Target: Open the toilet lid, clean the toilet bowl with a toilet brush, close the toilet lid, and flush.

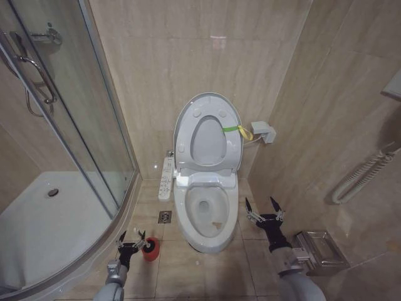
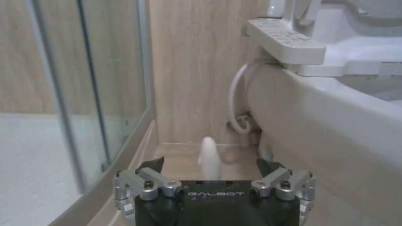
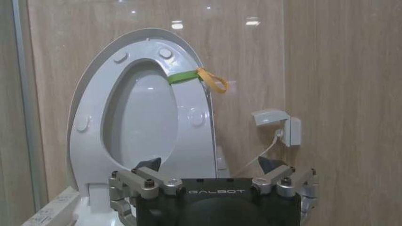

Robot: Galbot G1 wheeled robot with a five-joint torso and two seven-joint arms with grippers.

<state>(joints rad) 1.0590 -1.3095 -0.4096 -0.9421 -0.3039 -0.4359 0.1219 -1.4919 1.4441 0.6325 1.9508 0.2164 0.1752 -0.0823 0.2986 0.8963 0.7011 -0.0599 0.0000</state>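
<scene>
The toilet lid (image 1: 207, 105) is raised upright against the tiled wall together with the seat ring, and a yellow-green strap is seen on its right edge. The toilet bowl (image 1: 206, 216), white and glossy, is left uncovered, and a narrow white button panel is fixed at its left side. The toilet brush (image 1: 149, 243) is placed in its small red holder on the floor, left of the bowl, and its pale handle is seen upright.

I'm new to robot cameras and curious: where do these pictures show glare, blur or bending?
Head view: straight walls bow outward, and a ceiling light glares on the wall tile. Left wrist view: the pale brush handle between the open left end effector is blurred. Right wrist view: light spots on the tile above the raised toilet lid; the right end effector is sharp.
</scene>
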